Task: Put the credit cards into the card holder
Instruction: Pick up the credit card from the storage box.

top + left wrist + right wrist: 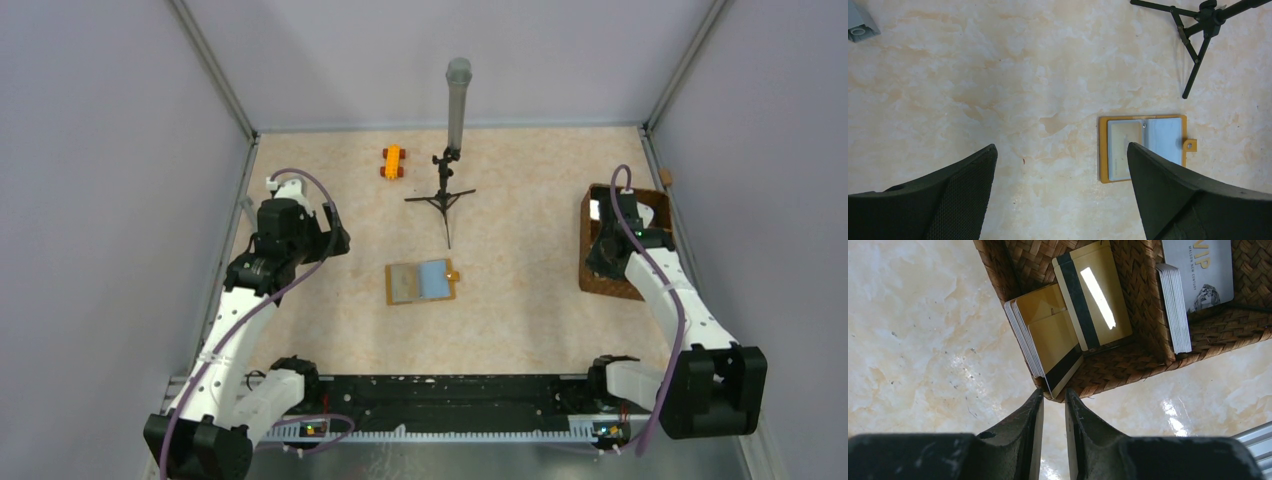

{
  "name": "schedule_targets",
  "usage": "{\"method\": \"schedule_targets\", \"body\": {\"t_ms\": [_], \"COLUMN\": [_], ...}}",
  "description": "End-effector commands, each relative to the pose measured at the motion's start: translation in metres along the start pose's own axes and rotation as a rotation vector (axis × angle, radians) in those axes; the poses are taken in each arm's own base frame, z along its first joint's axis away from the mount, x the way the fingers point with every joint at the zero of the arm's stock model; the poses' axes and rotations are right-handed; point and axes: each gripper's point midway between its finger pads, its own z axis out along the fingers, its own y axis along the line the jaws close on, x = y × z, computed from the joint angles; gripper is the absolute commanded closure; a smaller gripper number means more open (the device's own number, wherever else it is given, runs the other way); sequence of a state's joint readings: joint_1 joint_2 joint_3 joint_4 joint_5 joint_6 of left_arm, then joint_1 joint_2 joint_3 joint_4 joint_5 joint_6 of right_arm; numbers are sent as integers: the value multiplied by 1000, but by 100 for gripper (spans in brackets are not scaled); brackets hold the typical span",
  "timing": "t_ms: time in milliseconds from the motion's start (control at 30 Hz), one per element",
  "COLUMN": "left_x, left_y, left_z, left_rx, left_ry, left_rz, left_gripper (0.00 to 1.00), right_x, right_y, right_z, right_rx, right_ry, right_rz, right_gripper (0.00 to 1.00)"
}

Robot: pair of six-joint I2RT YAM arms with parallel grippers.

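Top external view: over the worktop's (520,300) left side hangs the left claw (1062,147), jaws wide apart. Mid-worktop lies the card holder (421,281), open, a pale blue card (1165,137) in its right half. At the right edge, the right claw (1054,391), jaws nearly together, meets the gold credit cards (1048,335) in the wicker basket (1143,300); I cannot tell whether it grips one.

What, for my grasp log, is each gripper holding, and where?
Left gripper: nothing, open. Right gripper: cannot tell; near-shut tips at one corner of a gold card in the basket.

One camera looks down from above and behind me. My left wrist faces the card holder (1103,150), which both views share; my right wrist hugs the far-right basket (1128,372).
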State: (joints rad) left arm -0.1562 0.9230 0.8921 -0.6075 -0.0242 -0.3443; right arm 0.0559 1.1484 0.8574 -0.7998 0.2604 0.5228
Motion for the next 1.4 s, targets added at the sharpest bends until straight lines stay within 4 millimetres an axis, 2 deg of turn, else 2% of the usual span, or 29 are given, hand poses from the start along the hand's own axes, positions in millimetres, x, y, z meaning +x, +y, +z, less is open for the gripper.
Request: {"method": "schedule_targets", "body": {"t_ms": [0,400,700,933,1367], "left_x": [-9,-9,-8,-8,-8], "left_y": [-3,-2,-1,-1,0], "left_z": [-1,0,1,1,2], "left_rx": [16,14,12,10,11], "left_ry": [-32,-29,-27,-25,-22], "left_rz": [5,4,5,3,1], "left_gripper": [1,1,1,1,1], "right_x": [-5,-6,-7,-8,-29], "right_y": [0,1,0,1,-10], "right_z": [2,5,7,10,-9], "right_rx": [6,12,18,25,80], "right_ry": [-11,-5,-3,-3,-61], "right_rz": [-4,-10,-16,-22,-39], "right_gripper": [78,88,91,99,100]}}
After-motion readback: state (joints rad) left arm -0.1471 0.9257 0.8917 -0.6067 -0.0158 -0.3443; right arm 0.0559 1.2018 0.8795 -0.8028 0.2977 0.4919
